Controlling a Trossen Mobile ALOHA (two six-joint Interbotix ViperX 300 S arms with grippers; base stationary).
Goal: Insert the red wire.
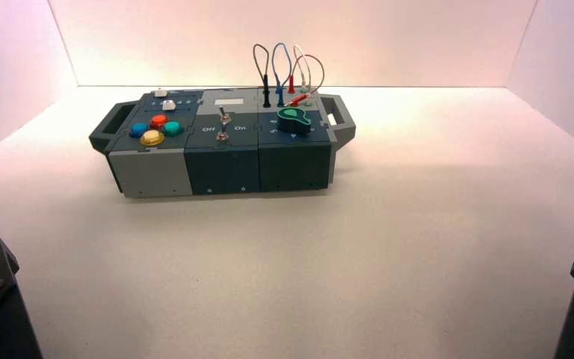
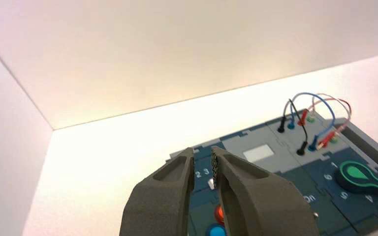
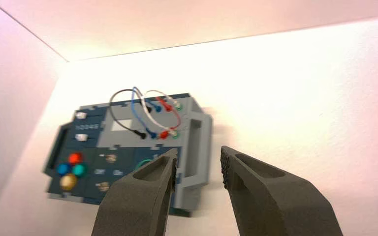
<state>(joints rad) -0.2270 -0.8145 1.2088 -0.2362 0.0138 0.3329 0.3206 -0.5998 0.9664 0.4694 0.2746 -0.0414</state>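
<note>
The red wire is a pale loop at the back right of the box. One red plug stands upright in the back row. The other red plug lies tilted on the box top beside a green-ringed socket. The left wrist view shows the red wire the same way, as does the right wrist view. My right gripper hangs open and empty, well short of the box, near its right handle. My left gripper is moving before the box's left half, a narrow empty gap between its fingers.
A black-plugged lead and a blue-plugged lead loop beside the red one. A green knob sits in front of the sockets. Two toggle switches stand mid-box and coloured buttons at the left. White walls enclose the table.
</note>
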